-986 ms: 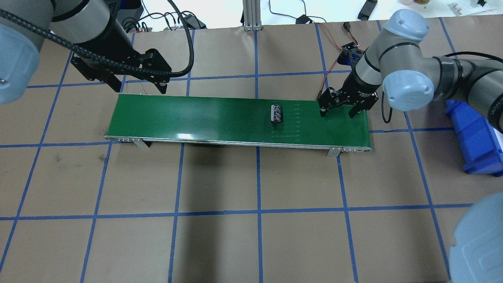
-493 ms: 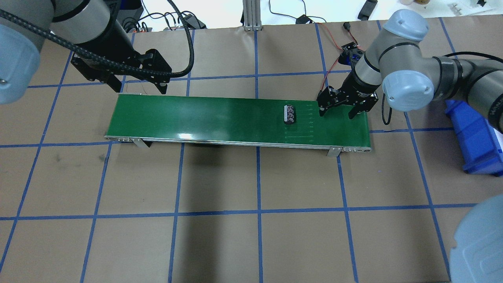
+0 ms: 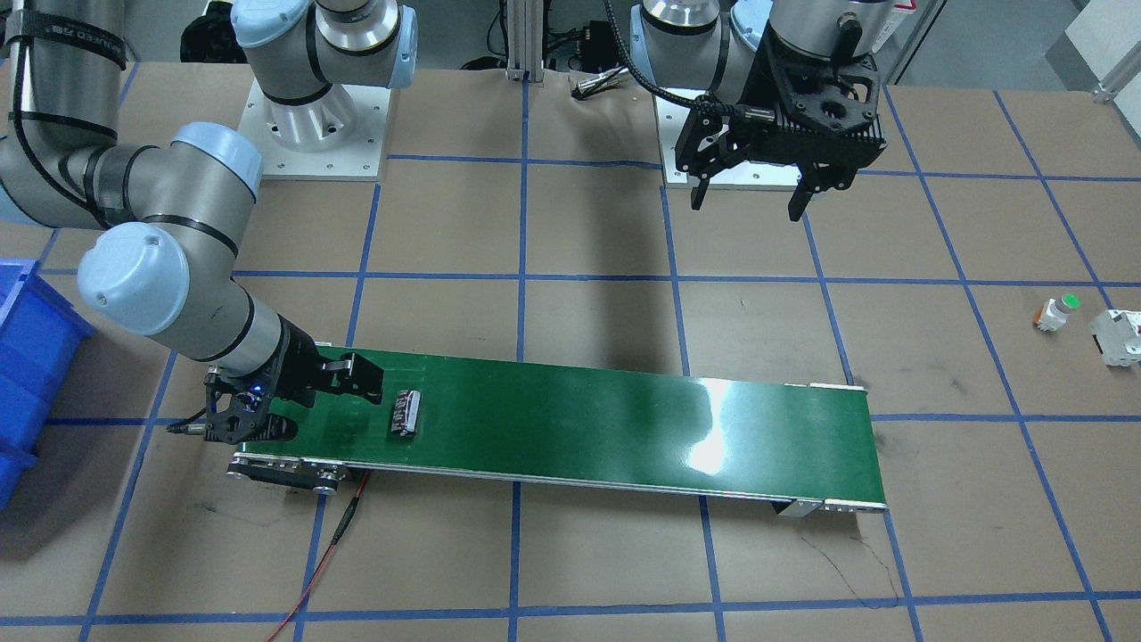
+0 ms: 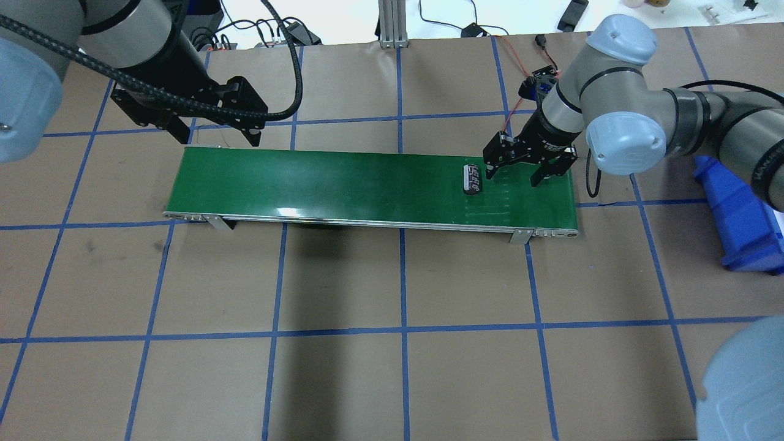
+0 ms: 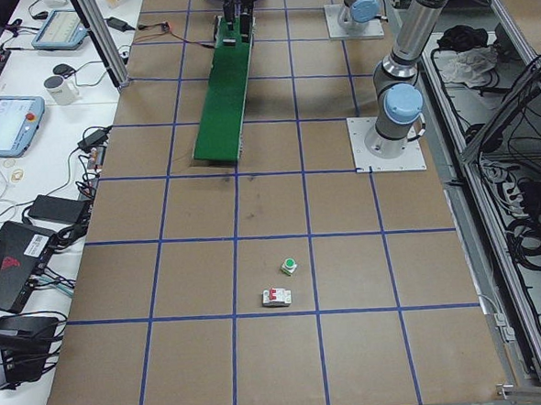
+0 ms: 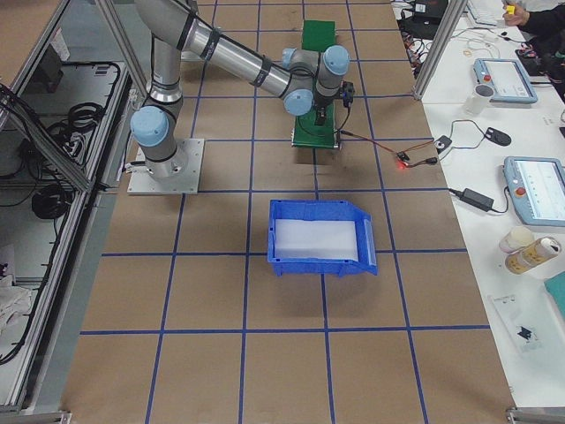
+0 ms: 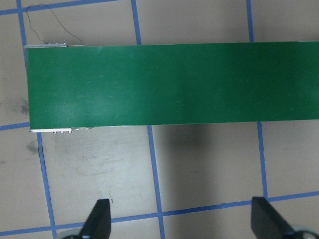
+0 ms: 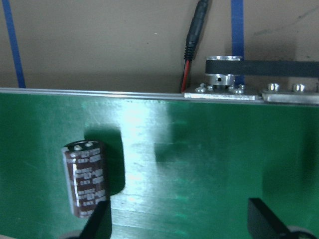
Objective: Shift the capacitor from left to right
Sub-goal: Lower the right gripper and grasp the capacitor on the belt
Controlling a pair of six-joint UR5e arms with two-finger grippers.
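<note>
The capacitor (image 4: pixel 471 178), a short black cylinder with pale markings, lies on its side on the green conveyor belt (image 4: pixel 337 184) near its right end. My right gripper (image 4: pixel 511 177) is open and low over the belt. The capacitor sits just to the left of its near finger, not between the jaws. It also shows in the right wrist view (image 8: pixel 84 179) and in the front view (image 3: pixel 406 414). My left gripper (image 4: pixel 217 139) is open and empty, held above the table behind the belt's left end.
A blue bin (image 4: pixel 744 214) stands on the table right of the belt. A small white part with a green cap (image 3: pixel 1054 312) and a white breaker block (image 3: pixel 1119 336) lie far off on the robot's left. A red cable (image 4: pixel 511 116) runs behind the belt's right end.
The capacitor has travelled right along the belt. My right gripper has shifted a little left toward it. The left arm has not moved.
</note>
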